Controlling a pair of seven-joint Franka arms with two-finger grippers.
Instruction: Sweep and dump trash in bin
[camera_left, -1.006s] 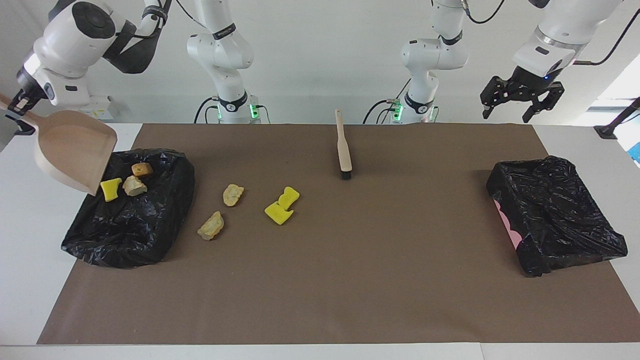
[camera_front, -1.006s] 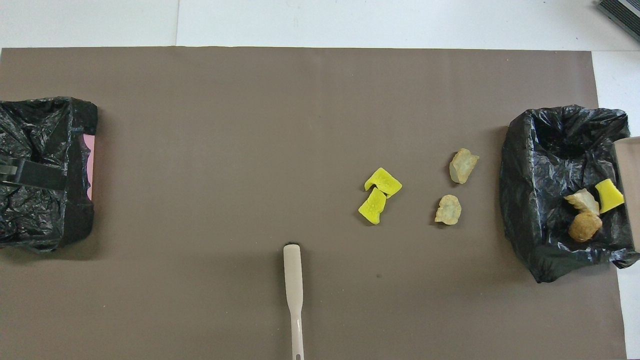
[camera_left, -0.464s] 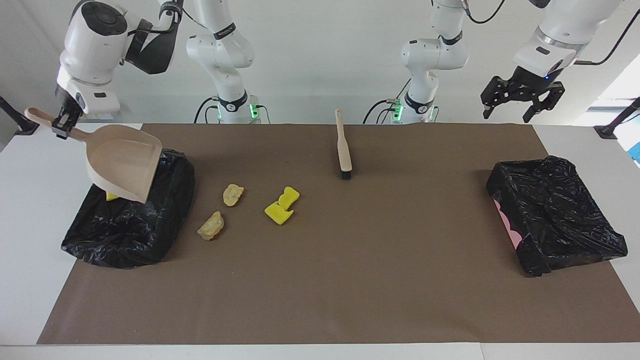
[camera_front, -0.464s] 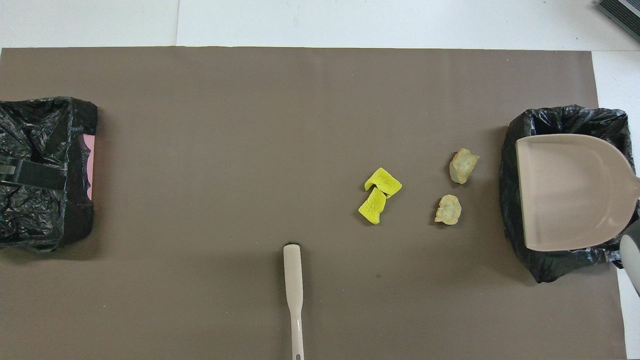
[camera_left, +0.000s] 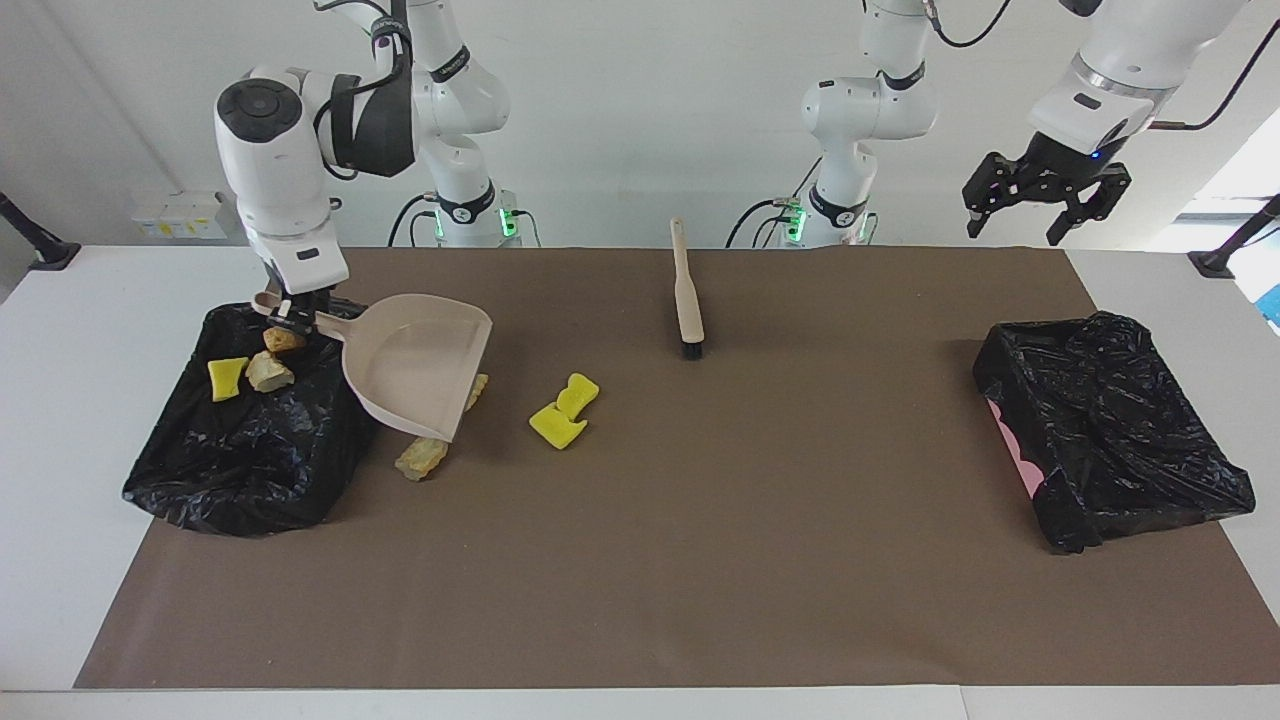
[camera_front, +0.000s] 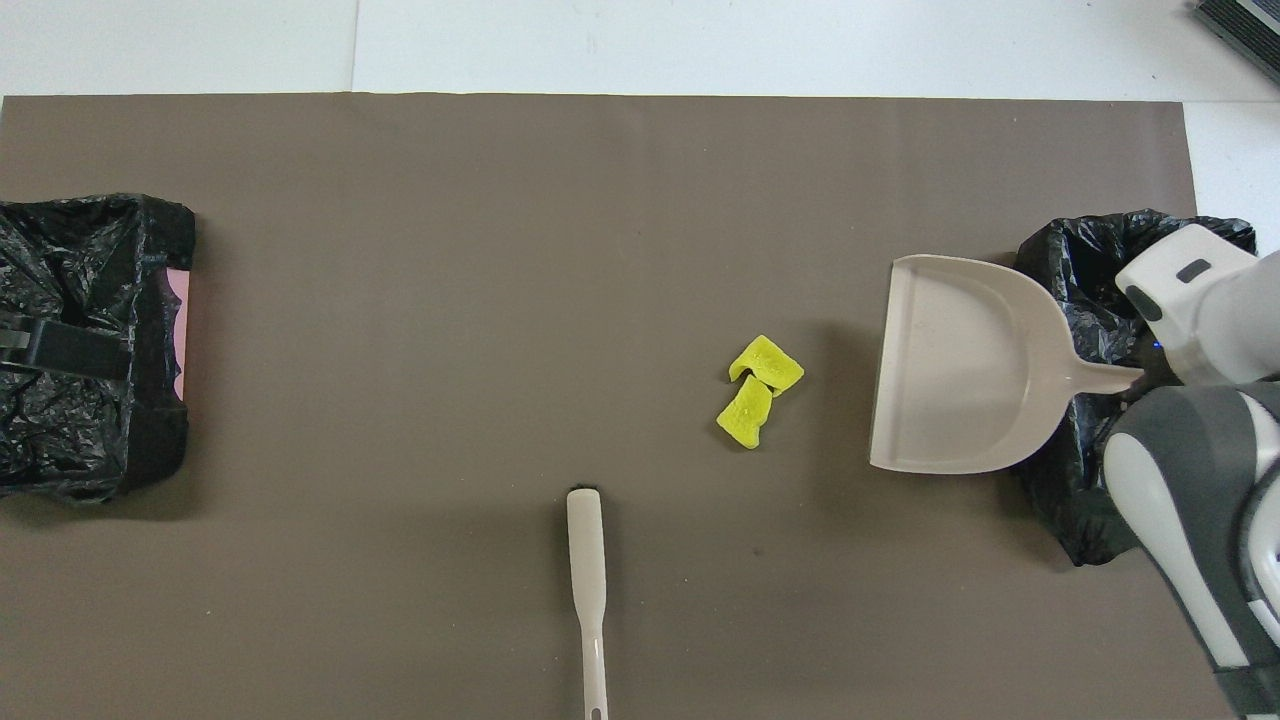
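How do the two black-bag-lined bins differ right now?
The black-lined bin at the right arm's end holds three scraps: a yellow chunk and two brown lumps; the black-lined bin at the left arm's end shows none. The first has the beige dustpan hanging beside it; the second shows a pink edge. Both lie on the brown mat.

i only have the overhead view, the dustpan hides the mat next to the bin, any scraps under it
observer: Yes. The facing view shows a tan scrap poking out under the lip of the dustpan, and a second tan scrap at its side edge.
operator: arm blocks the bin too, whats inside
observer: Three pieces lie in the black bin, nearer to the robots: a yellow chunk, a pale lump and a brown lump.
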